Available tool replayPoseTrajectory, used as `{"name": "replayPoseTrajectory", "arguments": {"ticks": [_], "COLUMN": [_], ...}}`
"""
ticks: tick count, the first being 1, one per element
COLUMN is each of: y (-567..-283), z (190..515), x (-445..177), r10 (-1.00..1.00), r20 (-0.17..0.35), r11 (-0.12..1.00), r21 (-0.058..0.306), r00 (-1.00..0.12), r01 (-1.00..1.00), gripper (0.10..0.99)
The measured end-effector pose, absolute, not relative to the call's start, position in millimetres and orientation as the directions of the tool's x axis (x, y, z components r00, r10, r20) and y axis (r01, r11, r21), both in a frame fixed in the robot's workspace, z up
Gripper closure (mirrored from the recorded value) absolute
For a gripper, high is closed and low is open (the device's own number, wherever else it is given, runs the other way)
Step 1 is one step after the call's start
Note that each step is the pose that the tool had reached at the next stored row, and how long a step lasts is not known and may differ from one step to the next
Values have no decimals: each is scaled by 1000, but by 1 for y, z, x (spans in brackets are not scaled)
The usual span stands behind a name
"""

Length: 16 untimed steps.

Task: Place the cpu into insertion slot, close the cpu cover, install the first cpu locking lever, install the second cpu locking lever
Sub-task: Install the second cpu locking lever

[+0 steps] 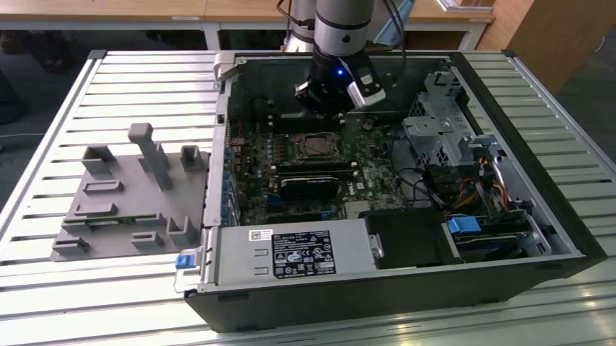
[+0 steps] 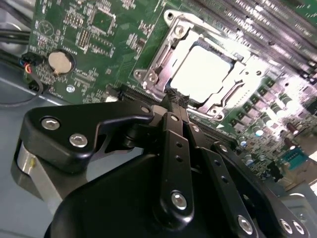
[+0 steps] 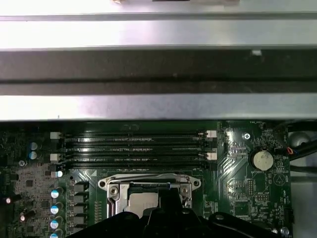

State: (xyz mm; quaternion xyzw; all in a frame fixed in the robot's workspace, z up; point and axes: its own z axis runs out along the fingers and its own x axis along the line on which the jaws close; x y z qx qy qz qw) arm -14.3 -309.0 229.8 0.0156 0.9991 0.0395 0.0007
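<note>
Silver cpu (image 2: 203, 74) is seen seated in the insertion slot (image 2: 148, 77), with the cpu cover (image 2: 242, 82) judged closed over it; levers remain unconfirmed. Nothing is held by the gripper (image 2: 176, 99), jaws pressed together nearby.

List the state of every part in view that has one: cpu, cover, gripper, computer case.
cpu: seated flat in the insertion slot.
cpu cover: closed down around the cpu, its window showing the chip face.
gripper: shut, empty, fingertips together just beside the cover's edge.
computer case: lying on its side, open.
</note>
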Motion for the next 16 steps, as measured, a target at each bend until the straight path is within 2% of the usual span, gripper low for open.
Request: {"name": "replayPoseTrajectory", "arguments": {"ticks": [16], "y": [-325], "z": [239], "x": [-15], "r10": [31], "r20": [0], "r11": [996], "r21": [79], "r00": [-1000], "r01": [31], "gripper": [980]}}
